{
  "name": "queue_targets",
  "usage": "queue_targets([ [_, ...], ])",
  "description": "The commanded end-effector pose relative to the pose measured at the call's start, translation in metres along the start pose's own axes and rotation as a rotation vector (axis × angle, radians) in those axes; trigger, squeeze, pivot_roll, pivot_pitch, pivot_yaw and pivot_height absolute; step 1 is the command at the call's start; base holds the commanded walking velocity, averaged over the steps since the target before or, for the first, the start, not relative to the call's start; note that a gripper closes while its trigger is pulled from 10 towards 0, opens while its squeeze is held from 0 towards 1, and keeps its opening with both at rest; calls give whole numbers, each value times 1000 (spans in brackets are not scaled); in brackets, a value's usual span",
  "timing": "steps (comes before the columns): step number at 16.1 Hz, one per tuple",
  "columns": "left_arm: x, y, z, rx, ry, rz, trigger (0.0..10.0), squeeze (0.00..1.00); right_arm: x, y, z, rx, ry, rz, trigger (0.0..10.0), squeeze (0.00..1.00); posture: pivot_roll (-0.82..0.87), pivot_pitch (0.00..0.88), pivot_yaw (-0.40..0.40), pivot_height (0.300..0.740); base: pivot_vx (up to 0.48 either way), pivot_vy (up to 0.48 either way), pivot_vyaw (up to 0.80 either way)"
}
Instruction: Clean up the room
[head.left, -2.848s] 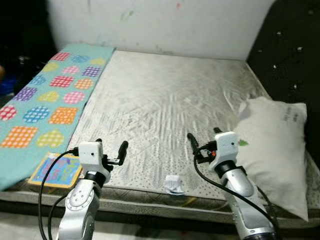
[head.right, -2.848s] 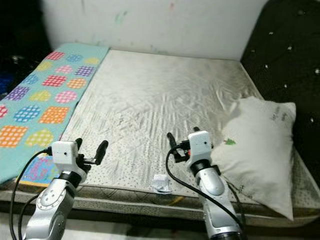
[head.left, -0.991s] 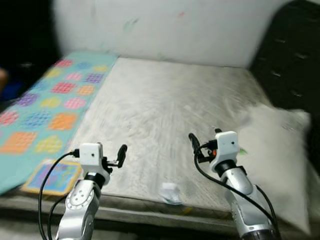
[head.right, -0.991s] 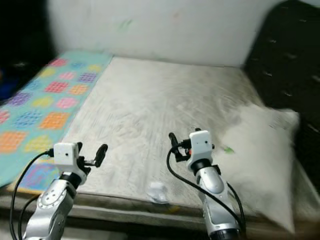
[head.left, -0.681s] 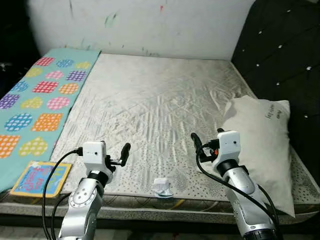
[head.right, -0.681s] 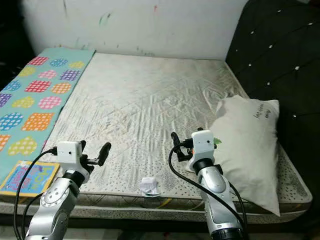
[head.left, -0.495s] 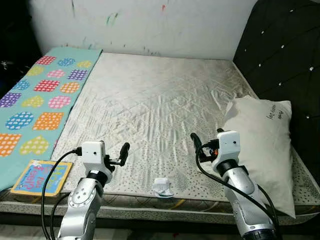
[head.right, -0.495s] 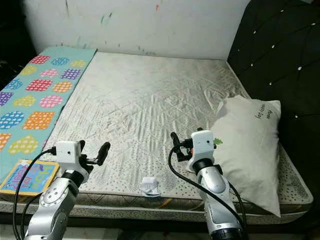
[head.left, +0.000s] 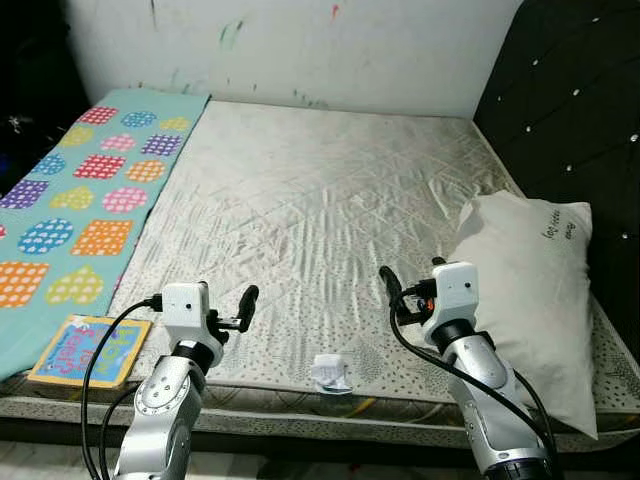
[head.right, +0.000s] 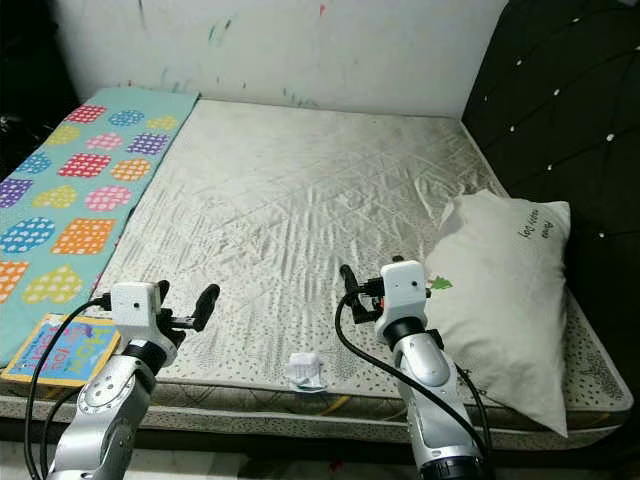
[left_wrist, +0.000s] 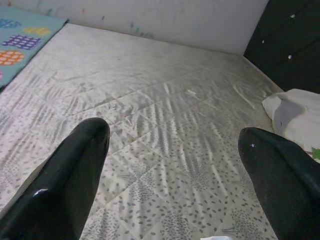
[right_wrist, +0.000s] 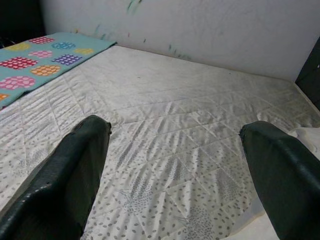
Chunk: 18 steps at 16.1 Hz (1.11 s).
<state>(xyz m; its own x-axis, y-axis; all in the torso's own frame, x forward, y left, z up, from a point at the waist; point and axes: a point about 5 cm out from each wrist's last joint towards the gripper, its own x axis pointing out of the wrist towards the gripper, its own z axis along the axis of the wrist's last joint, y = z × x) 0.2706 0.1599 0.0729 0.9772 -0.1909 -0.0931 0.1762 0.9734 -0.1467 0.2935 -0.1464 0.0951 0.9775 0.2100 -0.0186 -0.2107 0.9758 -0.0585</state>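
- Left eye view: A bare quilted mattress (head.left: 310, 210) is seen from its side. A teal blanket with coloured patches (head.left: 75, 200) is laid along the mattress edge at 9 o'clock. A white pillow (head.left: 530, 290) is set at 3 o'clock, against a dark tufted headboard (head.left: 570, 90). A colourful picture book (head.left: 90, 350) is placed flat at 8 o'clock, at the near corner. A small crumpled white scrap (head.left: 329, 372) is seen at 6 o'clock on the near edge, between the two arms. The left claw (head.left: 225, 310) and the right claw (head.left: 410, 285) are held above the near edge.
- Right eye view: The same scene is shown; the scrap (head.right: 304, 370) lies apart from both claws.
- Left wrist view: The left claw's two black fingers (left_wrist: 65, 180) are spread wide, with nothing between them.
- Right wrist view: The right claw's fingers (right_wrist: 70, 175) are likewise parted over mattress, gripping nothing.
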Motion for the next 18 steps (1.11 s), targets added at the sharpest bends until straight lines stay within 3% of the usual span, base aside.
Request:
queue_targets([
  [1,0,-2,1,-4,0,-16,10000,0,-1,-3,-2,-1,11,-16,10000,0,-119,0,-47,740,0,0,0],
  [14,-2,-1,1,-18,17,-2,10000,0,-4,2,-14,-27,112,25,10000,0,-112,3,-57,740,0,0,0],
  [18,-4,-2,-2,-25,37,2,10000,0,-6,3,-16,-22,127,36,10000,0,-110,7,-60,702,0,0,0],
])
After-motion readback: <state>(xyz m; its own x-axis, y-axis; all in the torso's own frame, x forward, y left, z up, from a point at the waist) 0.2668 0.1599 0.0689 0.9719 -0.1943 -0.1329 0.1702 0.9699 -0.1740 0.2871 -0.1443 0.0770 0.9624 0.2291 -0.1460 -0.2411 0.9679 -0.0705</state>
